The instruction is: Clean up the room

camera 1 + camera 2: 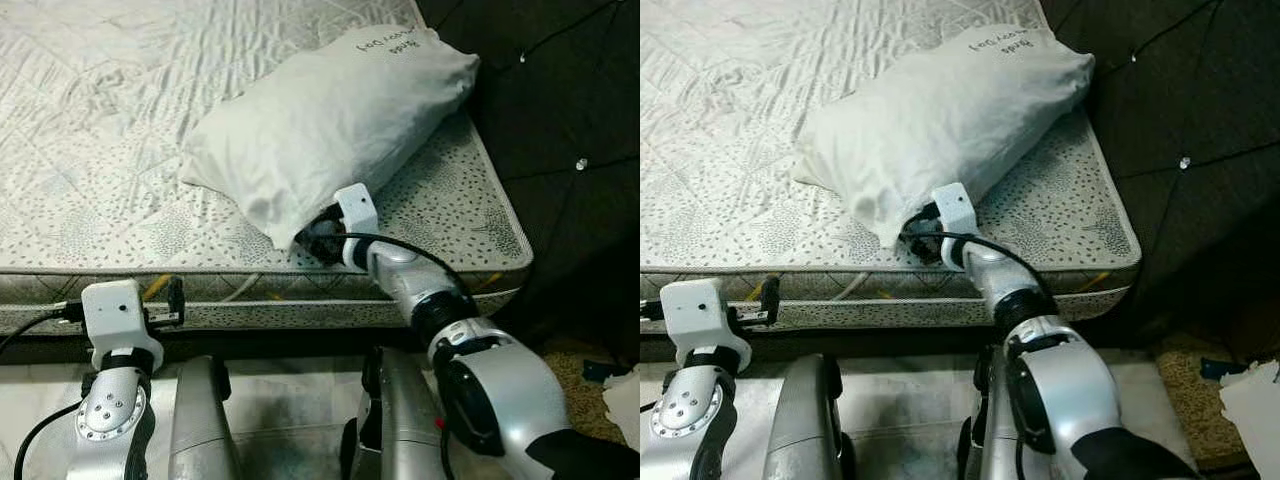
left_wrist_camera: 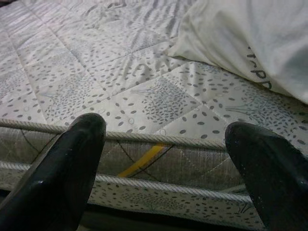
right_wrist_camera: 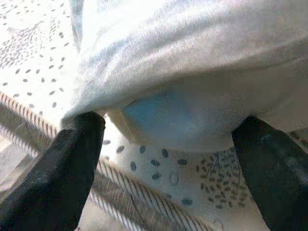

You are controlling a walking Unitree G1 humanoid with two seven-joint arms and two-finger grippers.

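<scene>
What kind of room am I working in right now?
Most likely a bedroom: a bare quilted mattress with a white pillow on it, against a dark tufted headboard. The right gripper is at the pillow's near end.

My right gripper (image 1: 312, 238) is tucking in under the pillow (image 1: 330, 125), so its fingertips are hiding behind the fabric. The handwriting on the pillow at 1 o'clock is too small to read. The mattress (image 1: 90, 150) is getting cut off at 9 and 12 o'clock.
</scene>
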